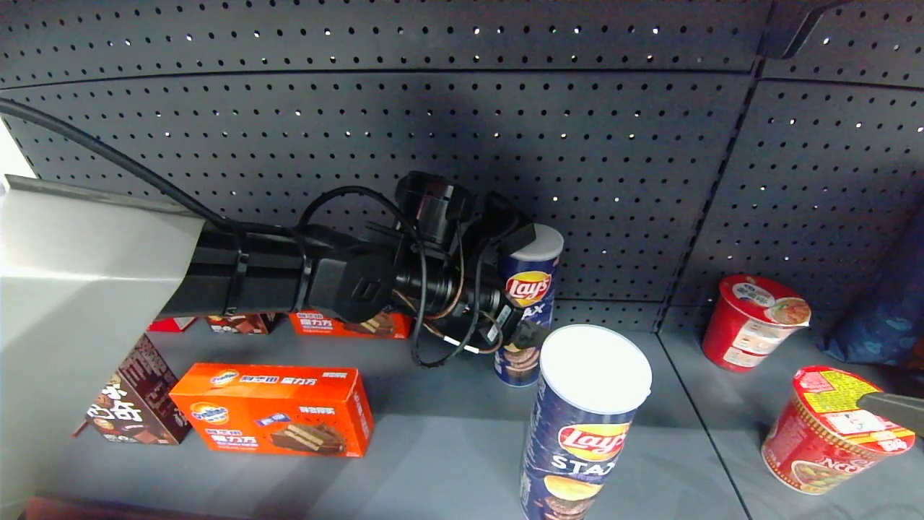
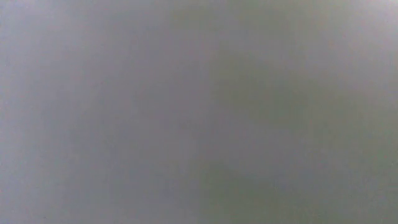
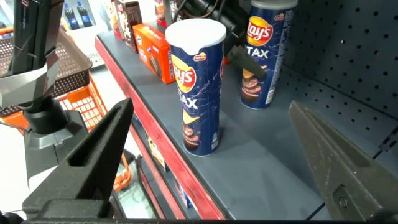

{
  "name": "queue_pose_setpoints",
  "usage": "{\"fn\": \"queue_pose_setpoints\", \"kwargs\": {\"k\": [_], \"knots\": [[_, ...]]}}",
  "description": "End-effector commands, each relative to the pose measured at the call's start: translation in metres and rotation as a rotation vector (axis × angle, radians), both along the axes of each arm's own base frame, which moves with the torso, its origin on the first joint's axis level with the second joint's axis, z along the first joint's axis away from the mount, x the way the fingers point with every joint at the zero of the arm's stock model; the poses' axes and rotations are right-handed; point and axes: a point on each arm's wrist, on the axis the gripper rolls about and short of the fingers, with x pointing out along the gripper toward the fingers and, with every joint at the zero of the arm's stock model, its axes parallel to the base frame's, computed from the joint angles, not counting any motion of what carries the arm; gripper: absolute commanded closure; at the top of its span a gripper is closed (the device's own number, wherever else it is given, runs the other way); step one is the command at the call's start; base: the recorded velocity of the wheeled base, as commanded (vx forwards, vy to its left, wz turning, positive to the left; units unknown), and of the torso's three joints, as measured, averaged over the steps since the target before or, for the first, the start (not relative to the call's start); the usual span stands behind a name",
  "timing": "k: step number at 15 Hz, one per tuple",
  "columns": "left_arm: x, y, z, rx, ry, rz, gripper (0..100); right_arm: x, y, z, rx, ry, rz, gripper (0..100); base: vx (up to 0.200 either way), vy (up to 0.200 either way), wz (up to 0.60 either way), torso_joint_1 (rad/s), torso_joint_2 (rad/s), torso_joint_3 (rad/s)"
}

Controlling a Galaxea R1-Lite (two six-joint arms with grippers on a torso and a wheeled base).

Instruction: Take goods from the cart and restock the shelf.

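Cans stand upright in file, as shelf stock should. The rear chips can (image 1: 538,285) sits on the shelf (image 1: 447,433) just behind the front chips can (image 1: 585,433), against the pegboard (image 1: 433,144). Your left tool (image 1: 527,285) is at it; you cannot tell its grip. Your right tool (image 3: 211,112), facing the front chips can, gapes wide and empty, probably free for more goods.

Chip cans (image 1: 581,440) navy, lids (image 1: 595,367) white; box (image 1: 274,410) orange; noodle cups (image 1: 754,325) red; pegboard (image 1: 505,108) black, dotted.
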Motion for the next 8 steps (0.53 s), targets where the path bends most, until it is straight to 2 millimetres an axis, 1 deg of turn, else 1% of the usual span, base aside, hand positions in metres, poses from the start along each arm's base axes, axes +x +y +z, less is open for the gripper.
{"fn": "queue_pose_setpoints", "kwargs": {"k": [1, 5, 8], "knots": [[-0.001, 0.001, 0.001, -0.001, -0.004, 0.000, 0, 0.001, 0.001, 0.000, -0.003, 0.003, 0.001, 0, 0.000, 0.000, 0.00, 0.000, 0.00, 0.000], [-0.001, 0.004, 0.003, 0.000, -0.002, 0.006, 0, 0.001, 0.001, 0.000, -0.003, 0.005, 0.002, 0, 0.000, 0.000, 0.00, 0.000, 0.00, 0.000], [-0.010, 0.011, 0.015, -0.010, -0.016, 0.008, 0, 0.004, 0.003, -0.001, -0.011, 0.016, 0.002, 0, 0.000, 0.000, 0.00, 0.000, 0.00, 0.000]]}}
